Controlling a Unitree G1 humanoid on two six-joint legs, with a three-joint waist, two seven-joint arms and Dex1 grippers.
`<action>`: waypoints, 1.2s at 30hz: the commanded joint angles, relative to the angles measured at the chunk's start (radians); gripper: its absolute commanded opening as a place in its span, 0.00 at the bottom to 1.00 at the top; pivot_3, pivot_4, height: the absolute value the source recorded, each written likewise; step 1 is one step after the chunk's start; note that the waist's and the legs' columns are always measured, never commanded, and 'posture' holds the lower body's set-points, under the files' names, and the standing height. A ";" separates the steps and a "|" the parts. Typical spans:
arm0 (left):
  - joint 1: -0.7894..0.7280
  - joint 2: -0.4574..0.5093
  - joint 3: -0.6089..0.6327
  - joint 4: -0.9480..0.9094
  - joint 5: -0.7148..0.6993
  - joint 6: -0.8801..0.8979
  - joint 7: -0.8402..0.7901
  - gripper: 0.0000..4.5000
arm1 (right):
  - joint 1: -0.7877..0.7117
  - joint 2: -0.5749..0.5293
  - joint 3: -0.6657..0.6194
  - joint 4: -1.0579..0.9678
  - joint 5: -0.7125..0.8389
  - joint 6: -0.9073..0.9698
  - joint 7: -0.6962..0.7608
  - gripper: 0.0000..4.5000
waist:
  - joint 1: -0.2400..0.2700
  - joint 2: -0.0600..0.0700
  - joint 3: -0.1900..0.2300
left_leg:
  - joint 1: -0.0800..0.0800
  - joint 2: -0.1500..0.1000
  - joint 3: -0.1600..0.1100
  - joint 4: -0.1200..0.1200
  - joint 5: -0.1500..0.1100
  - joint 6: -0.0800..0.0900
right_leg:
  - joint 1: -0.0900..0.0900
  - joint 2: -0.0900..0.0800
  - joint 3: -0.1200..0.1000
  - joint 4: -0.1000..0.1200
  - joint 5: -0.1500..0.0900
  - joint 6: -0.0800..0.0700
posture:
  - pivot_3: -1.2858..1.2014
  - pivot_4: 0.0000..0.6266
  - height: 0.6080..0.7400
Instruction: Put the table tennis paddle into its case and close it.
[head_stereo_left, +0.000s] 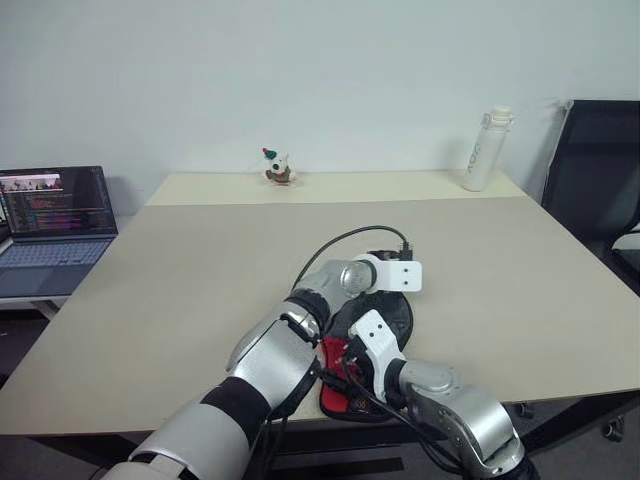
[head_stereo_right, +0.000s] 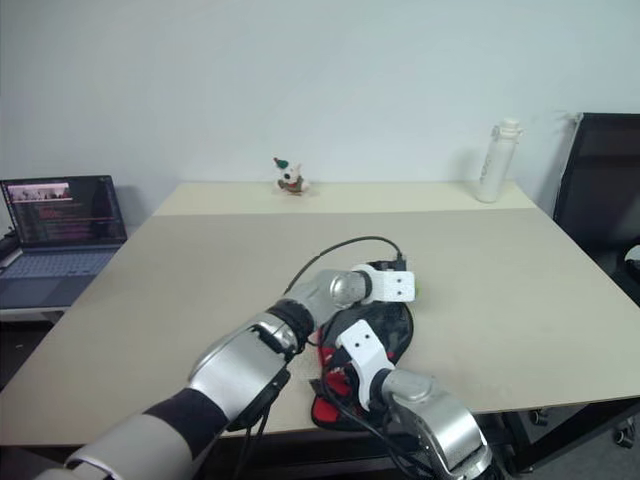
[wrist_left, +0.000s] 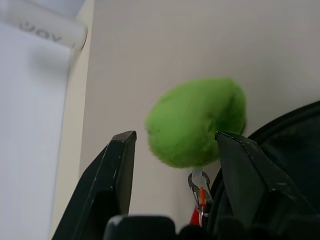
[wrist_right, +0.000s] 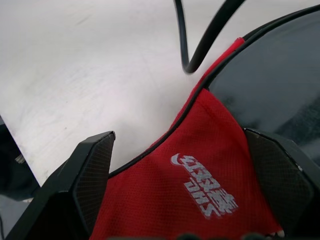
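On the beige desk (head_stereo_left: 200, 270) lies the case (wrist_right: 200, 165), red mesh with a white logo (unreadable); left hand (wrist_left: 175, 150) and right hand (wrist_right: 195, 165) both gape.

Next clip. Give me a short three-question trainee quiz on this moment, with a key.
1. True or false: the left end effector is clamped on the green pompom.
2. What stands at the table's far right corner? A) white bottle B) mug C) box
3. What colour is the case's logo panel under the right end effector?

Key: 1 false, fingers spread, pompom loose between them; 2 A, white bottle; 3 red.
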 joint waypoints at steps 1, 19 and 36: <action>-0.008 0.042 0.126 -0.060 -0.136 -0.022 -0.037 0.63 | -0.002 -0.011 0.027 0.048 0.066 0.053 0.068 1.00 | -0.002 0.000 0.000 | 0.000 0.000 0.000 0.000 0.000 0.000 | 0.000 0.000 0.000 0.000 0.000 0.000 | 0.52 0.24 1.00; 0.546 0.389 0.518 -0.859 -0.830 0.579 -0.775 0.63 | -0.217 -0.079 -0.597 -0.129 0.510 0.258 0.095 1.00 | 0.005 0.002 0.002 | -0.002 0.000 -0.002 0.000 0.000 0.000 | -0.002 -0.001 0.000 0.003 0.001 -0.003 | 0.52 0.24 1.00; 0.768 0.453 0.488 -1.328 -0.985 0.883 -0.697 0.63 | -0.289 -0.110 -0.454 0.564 0.158 -0.311 0.006 1.00 | 0.020 0.002 0.002 | -0.001 0.000 0.001 0.005 0.000 0.000 | -0.002 0.000 0.002 0.008 -0.001 -0.004 | 0.52 0.24 1.00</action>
